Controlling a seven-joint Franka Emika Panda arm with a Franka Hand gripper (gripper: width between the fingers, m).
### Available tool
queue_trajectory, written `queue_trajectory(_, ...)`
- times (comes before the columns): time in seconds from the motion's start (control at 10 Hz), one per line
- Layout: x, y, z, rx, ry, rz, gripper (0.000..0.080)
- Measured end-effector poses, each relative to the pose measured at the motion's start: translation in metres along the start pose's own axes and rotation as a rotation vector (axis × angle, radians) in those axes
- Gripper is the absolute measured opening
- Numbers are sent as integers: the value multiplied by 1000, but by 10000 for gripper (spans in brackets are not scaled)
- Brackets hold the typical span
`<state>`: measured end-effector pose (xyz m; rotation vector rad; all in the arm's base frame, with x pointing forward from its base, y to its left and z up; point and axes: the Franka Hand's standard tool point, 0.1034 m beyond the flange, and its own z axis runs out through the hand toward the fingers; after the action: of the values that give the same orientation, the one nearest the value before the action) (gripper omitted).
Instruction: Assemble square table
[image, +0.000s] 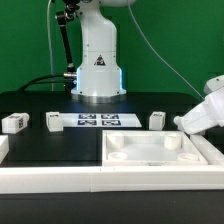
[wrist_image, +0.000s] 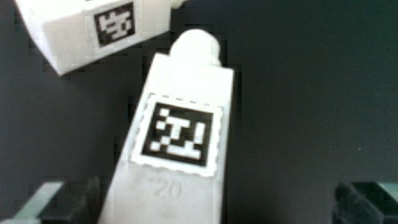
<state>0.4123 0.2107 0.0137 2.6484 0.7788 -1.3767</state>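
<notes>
The square table's white slab (image: 160, 150) lies rim up at the front of the exterior view's right. Three small white tagged legs lie behind it: two at the left (image: 14, 123) (image: 52, 121) and one near the middle (image: 157, 119). My gripper (image: 197, 116) is low over the black table by the slab's far right corner. In the wrist view a fourth leg (wrist_image: 178, 120) with a tag lies between the open fingers of the gripper (wrist_image: 214, 205). It is close to one finger (wrist_image: 63, 205), with a wide gap to the other (wrist_image: 368, 200). Another tagged white piece (wrist_image: 98, 30) lies beyond the leg's tip.
The marker board (image: 98, 121) lies in front of the robot base (image: 98, 70). A long white border rail (image: 60, 182) runs along the front, with a white piece (image: 3, 150) at the left edge. Cables hang behind the base.
</notes>
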Motion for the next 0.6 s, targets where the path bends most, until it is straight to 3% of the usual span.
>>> queue_trajectory(0.4,1,9,6,14,7,3,648)
queue_trajectory(0.6,1,9,8,15,7,4,604)
